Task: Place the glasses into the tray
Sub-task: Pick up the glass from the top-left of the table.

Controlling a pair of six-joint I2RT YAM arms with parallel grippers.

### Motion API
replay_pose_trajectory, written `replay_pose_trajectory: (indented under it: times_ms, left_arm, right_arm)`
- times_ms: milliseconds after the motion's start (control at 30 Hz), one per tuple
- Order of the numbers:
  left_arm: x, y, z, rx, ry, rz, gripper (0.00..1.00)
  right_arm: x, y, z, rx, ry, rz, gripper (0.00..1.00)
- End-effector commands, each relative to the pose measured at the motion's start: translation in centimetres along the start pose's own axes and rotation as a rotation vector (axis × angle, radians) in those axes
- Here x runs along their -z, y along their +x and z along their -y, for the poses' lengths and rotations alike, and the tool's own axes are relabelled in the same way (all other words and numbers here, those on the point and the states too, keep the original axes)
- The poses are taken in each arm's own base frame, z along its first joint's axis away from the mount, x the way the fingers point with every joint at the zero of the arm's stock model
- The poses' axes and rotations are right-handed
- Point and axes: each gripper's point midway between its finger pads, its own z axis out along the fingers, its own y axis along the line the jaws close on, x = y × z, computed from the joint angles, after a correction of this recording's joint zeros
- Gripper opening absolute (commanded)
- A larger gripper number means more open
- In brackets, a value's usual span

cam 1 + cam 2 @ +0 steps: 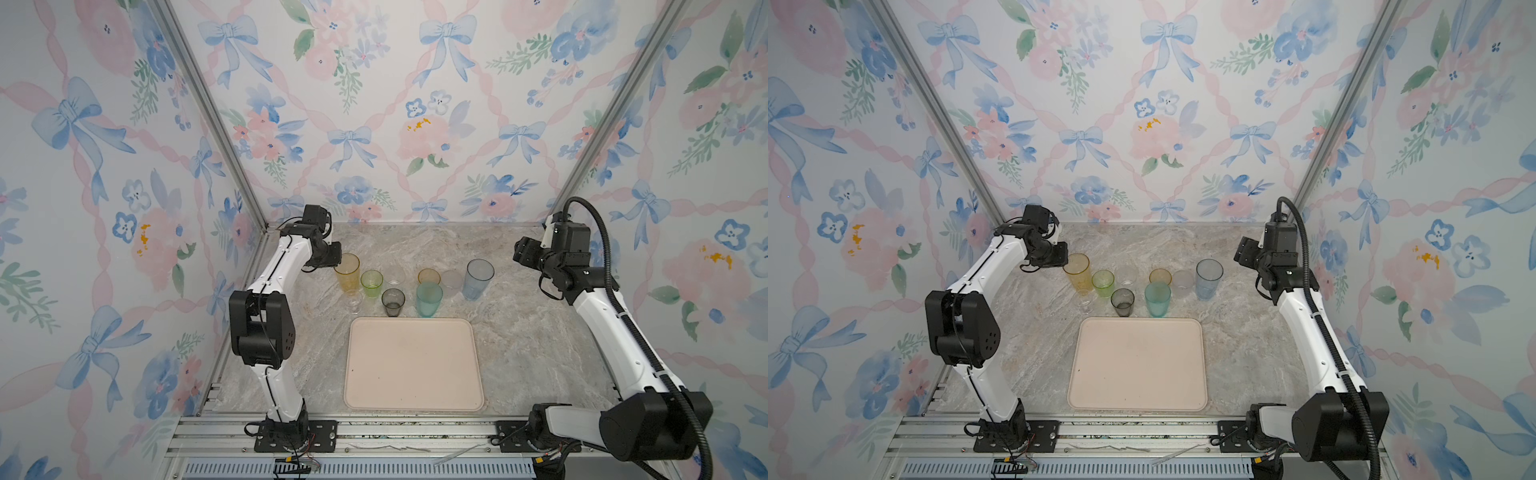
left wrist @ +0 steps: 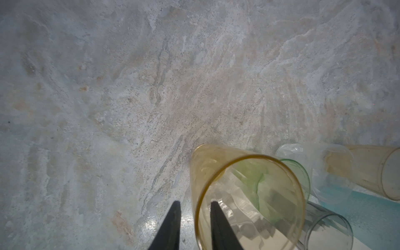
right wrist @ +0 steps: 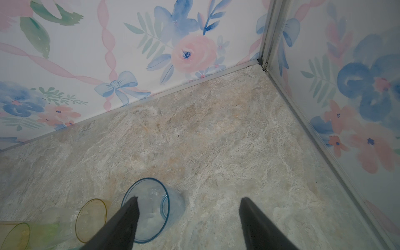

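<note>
The glasses stand in a loose row behind the empty beige-pink tray. They are tall amber, lime green, smoky grey, teal, short amber, frosted white, pale blue and two small clear ones. My left gripper straddles the tall amber glass's rim, one finger inside and one outside. A narrow gap shows on each side of the wall. My right gripper hangs wide open above the pale blue glass, holding nothing.
The marble-patterned table is boxed in by flowered walls at the back and both sides. The glasses crowd close together, the lime one right beside the tall amber. An aluminium rail runs along the front edge.
</note>
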Motion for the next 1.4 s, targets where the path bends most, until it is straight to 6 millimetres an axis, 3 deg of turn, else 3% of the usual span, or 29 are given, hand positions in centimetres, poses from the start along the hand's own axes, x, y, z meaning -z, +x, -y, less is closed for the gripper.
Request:
replay_pose_trajectory:
  times_ms: [0, 433, 767, 867, 900, 1033, 1233, 1367]
  left_arm:
    - [-0.5, 0.2, 0.4, -0.031, -0.002, -0.030, 0.26]
    - [-1.0, -0.4, 0.2, -0.072, -0.058, -0.056, 0.17]
    - [-1.8, 0.4, 0.1, -0.095, -0.075, -0.099, 0.16]
    - [-1.8, 0.3, 0.2, -0.100, -0.078, -0.099, 0.09]
    - [-1.8, 0.3, 0.2, -0.100, -0.077, -0.102, 0.00]
    - [-1.8, 0.3, 0.0, -0.098, -0.086, -0.104, 0.00]
    - [-0.4, -1.3, -0.2, -0.103, -0.114, -0.048, 0.00]
    - [2.3, -3.9, -0.1, -0.112, -0.136, 0.046, 0.00]
  right_arm:
    - [0.1, 0.4, -0.2, -0.009, -0.005, -0.001, 0.76]
    - [0.1, 0.7, 0.8, -0.025, 0.013, 0.001, 0.76]
    - [0.0, 0.9, 1.2, -0.037, 0.013, -0.004, 0.76]
    - [0.0, 0.8, 1.3, -0.043, 0.012, 0.000, 0.76]
    - [0.0, 0.8, 1.2, -0.041, 0.010, 0.000, 0.76]
    - [-0.1, 0.7, 1.3, -0.045, 0.008, 0.001, 0.76]
    - [-0.3, 1.0, 1.3, -0.046, 0.005, -0.005, 0.76]
    - [-0.4, 0.9, 1.1, -0.047, -0.006, -0.007, 0.76]
